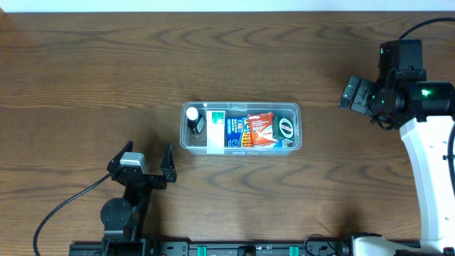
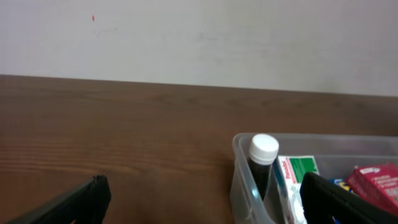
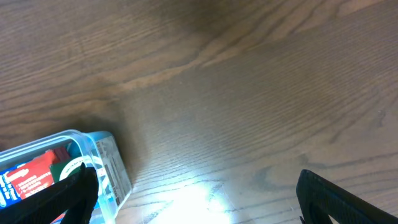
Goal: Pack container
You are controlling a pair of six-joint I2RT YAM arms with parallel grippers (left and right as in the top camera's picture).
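The clear plastic container [image 1: 190, 144] sits mid-table. It holds a dark bottle with a white cap [image 1: 193, 118], a green-and-white box [image 1: 215, 128], a blue packet [image 1: 234, 132], a red packet [image 1: 260, 128] and a green round item [image 1: 286, 128]. My left gripper [image 1: 148, 165] is open and empty, left of and nearer than the container. In the left wrist view the container [image 2: 245, 186] and bottle [image 2: 262, 158] lie between the fingers [image 2: 202, 202]. My right gripper [image 1: 359, 96] is open and empty at the far right; its view [image 3: 193, 199] shows the container's corner [image 3: 112, 163].
The wood table top [image 1: 92, 78] surrounds the container. A white wall [image 2: 199, 37] rises behind the table's far edge. A bright light patch [image 3: 199, 200] lies on the wood under the right gripper. A cable [image 1: 60, 210] runs by the left arm's base.
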